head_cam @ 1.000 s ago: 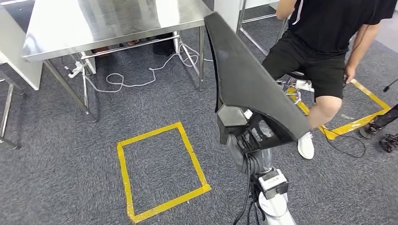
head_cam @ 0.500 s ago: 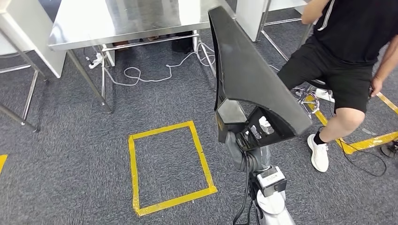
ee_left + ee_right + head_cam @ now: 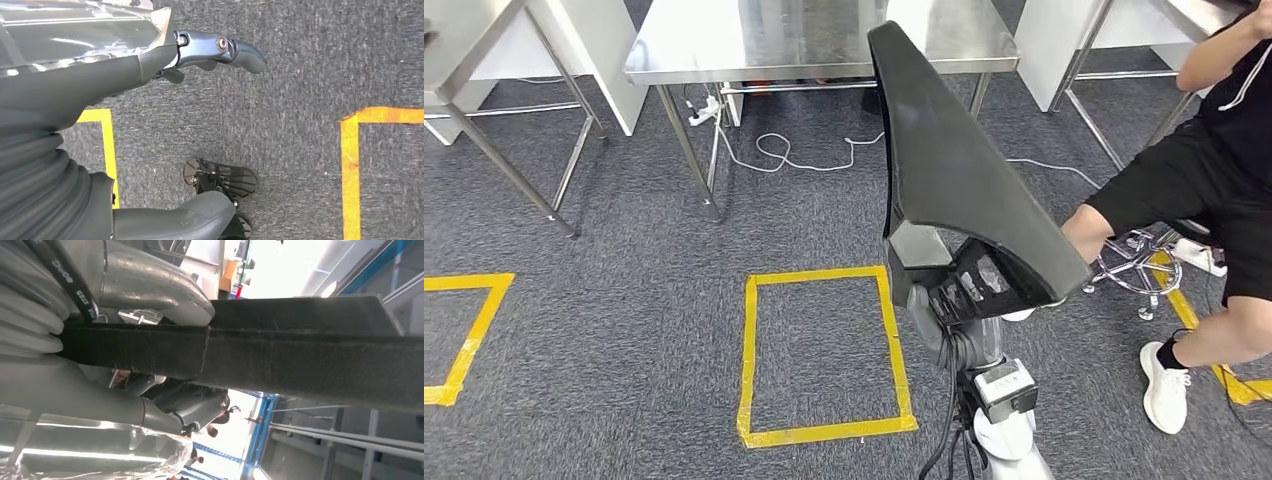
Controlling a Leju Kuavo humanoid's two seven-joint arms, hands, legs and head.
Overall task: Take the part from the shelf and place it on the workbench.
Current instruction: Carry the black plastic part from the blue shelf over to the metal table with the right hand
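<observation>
R hand [image 3: 959,300] raised, clamped on the part [image 3: 954,165], held upright; L hand [image 3: 150,60] hung over carpet, fingers loose, nothing in it.

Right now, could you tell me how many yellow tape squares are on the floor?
3: one whole square ahead, one cut off at the left edge, one partly behind the person. More may lie outside view.

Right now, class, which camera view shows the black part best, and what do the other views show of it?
The head view: the whole part stands tall, a black wedge held by the right hand. The right wrist view shows its dark edge close up, gripped between the fingers. The left wrist view looks at carpet and yellow tape.
</observation>
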